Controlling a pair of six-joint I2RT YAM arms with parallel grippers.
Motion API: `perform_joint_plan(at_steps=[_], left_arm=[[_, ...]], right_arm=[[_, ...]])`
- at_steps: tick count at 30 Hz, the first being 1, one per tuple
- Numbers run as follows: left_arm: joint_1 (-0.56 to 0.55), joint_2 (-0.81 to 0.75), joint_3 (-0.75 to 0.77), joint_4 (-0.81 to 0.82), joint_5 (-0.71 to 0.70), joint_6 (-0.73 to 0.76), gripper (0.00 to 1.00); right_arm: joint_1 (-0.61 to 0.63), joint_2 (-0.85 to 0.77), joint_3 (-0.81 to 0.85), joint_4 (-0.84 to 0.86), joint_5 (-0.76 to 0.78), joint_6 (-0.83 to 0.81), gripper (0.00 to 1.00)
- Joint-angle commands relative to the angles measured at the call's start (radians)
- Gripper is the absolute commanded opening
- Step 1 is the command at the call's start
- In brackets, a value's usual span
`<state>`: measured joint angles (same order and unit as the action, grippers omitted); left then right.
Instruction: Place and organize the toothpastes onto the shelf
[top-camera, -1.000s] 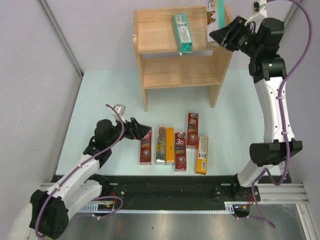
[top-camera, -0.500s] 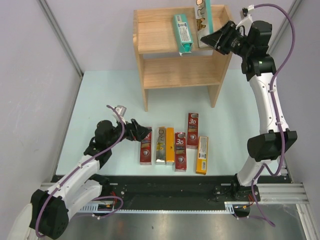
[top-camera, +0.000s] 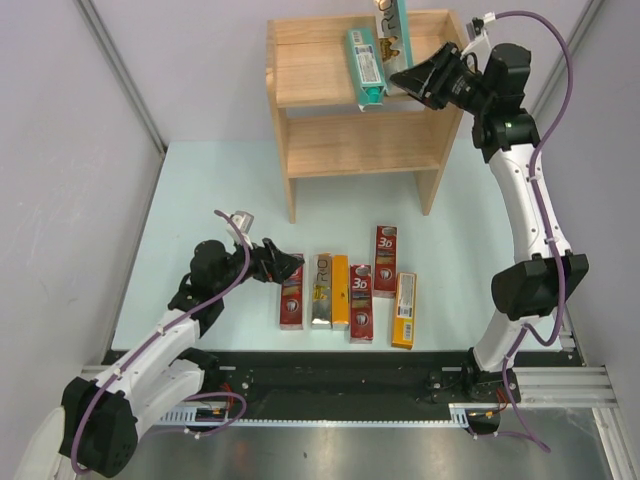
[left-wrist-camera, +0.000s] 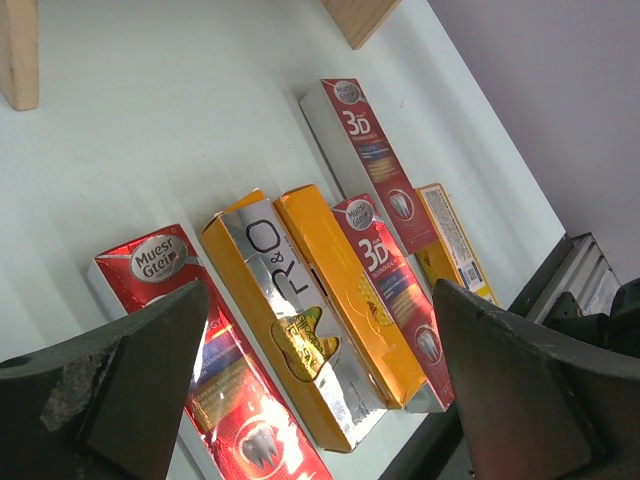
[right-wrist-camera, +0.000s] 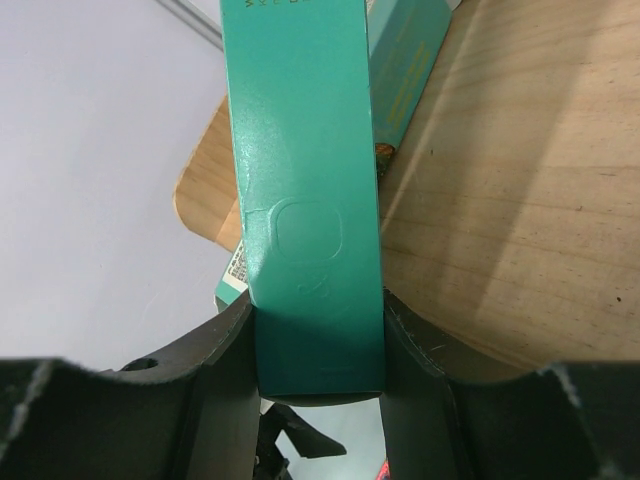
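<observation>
The wooden shelf (top-camera: 340, 140) stands at the back. A teal-green toothpaste carton (top-camera: 365, 66) lies on its top tier. My right gripper (top-camera: 420, 80) is shut on a second carton (top-camera: 392, 25), teal-sided with a white "R.O" face, and holds it upright over the top tier beside the lying one. In the right wrist view the held carton (right-wrist-camera: 305, 200) sits between my fingers above the shelf board (right-wrist-camera: 520, 200). My left gripper (top-camera: 285, 265) is open and empty, low over the left end of a row of cartons on the table: red (left-wrist-camera: 200, 340), silver "R&O" (left-wrist-camera: 300, 320), orange (left-wrist-camera: 345, 290), red "3D" (left-wrist-camera: 395, 290).
Another red "3D" carton (top-camera: 385, 260) and a yellow one (top-camera: 404, 310) lie at the right of the row. The shelf's lower tier (top-camera: 360, 150) holds nothing. Grey walls close in on the left and right. A black rail (top-camera: 340, 375) runs along the near edge.
My right gripper has carried the held carton leftward over the shelf top, closer to the lying teal carton. The left arm has not moved.
</observation>
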<state>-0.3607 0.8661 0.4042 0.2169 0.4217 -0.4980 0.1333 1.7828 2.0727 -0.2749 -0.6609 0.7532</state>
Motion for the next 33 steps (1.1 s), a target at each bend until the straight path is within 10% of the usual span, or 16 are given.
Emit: perform_joint_plan(at_steps=[1,33], left_arm=[[-0.001,0.001,-0.008,0.039,0.009,-0.016,1.00],[-0.004,-0.001,-0.008,0.024,0.006,-0.007,1.00]], right_arm=[[0.005,-0.005,-0.023,0.074,-0.026,0.028,0.39],[-0.018,-0.164,-0.158,0.006,0.191,-0.104,0.97]])
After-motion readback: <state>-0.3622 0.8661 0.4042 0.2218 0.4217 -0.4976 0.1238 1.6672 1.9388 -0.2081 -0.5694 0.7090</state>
